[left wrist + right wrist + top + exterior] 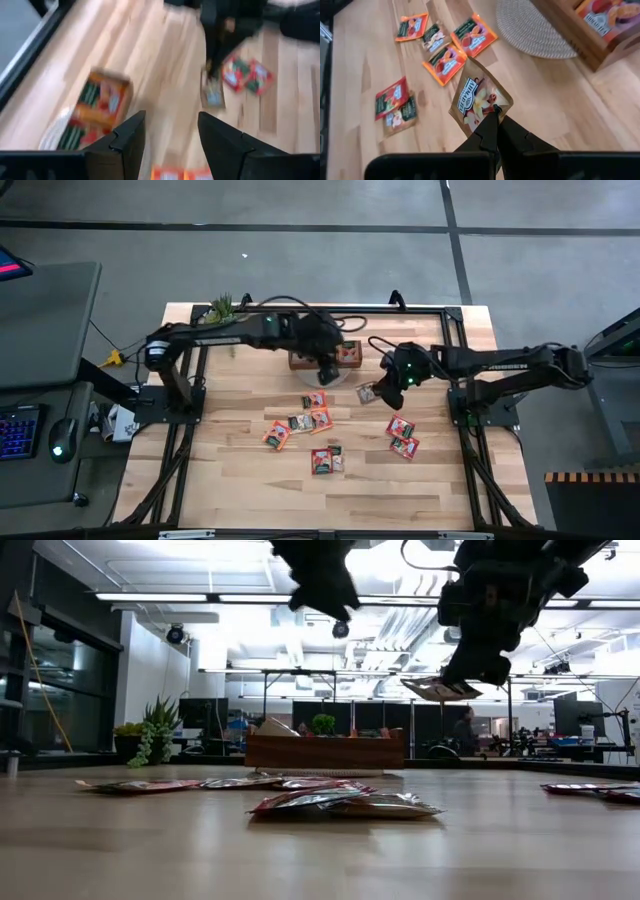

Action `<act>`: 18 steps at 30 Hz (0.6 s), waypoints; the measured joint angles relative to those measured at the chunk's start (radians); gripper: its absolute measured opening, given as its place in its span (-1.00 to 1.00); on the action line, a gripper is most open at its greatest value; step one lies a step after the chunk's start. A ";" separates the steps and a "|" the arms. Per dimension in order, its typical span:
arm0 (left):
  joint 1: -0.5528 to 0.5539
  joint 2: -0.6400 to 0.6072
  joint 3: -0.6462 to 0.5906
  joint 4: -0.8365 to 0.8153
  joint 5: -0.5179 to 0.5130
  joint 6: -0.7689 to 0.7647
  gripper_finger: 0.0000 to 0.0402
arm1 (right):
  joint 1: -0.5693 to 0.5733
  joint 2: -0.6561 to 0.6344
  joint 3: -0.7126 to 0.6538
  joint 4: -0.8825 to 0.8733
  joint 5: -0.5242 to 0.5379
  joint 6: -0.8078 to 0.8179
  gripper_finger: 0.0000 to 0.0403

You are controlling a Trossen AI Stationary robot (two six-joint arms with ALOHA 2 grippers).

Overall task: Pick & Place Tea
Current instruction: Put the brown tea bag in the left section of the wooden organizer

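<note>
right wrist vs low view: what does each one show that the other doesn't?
Only the right wrist view: the label on the brown sachet pinched by the shut right gripper, the woven mat under the wooden tray, and a sachet inside the tray.
Only the low view: the sachet hangs above the table; a potted plant; the room behind.
Both: held sachet, tray, loose sachets on the table.

Two dark arms work over the counter [250, 480], each ending in one tool: the left tool [327, 372] and the right tool [385, 392]. One wooden tray [348, 356] sits on one round woven mat [535, 27]. One potted plant [221, 307] stands at the far edge. About eight tea sachets [318, 420] lie loose on the wood, and one more sachet [479, 100] hangs pinched in the right tool.
</note>
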 joint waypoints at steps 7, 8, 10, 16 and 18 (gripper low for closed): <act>-0.002 -0.082 0.002 -0.041 -0.101 -0.002 -0.12 | -0.040 0.000 0.000 0.001 -0.009 -0.057 -1.00; -0.002 -0.094 -0.003 -0.020 -0.105 -0.002 -0.12 | -0.043 -0.002 0.000 0.004 -0.009 -0.057 -1.00; -0.002 -0.138 -0.047 -0.064 -0.106 -0.002 -0.12 | -0.045 -0.003 0.000 0.026 -0.003 -0.061 -1.00; -0.001 -0.255 -0.206 -0.038 -0.146 -0.012 -0.12 | -0.059 -0.008 0.001 0.151 0.003 -0.068 -1.00; -0.002 -0.290 -0.270 0.059 -0.157 -0.027 -0.12 | -0.074 -0.008 0.005 0.174 0.002 -0.075 -1.00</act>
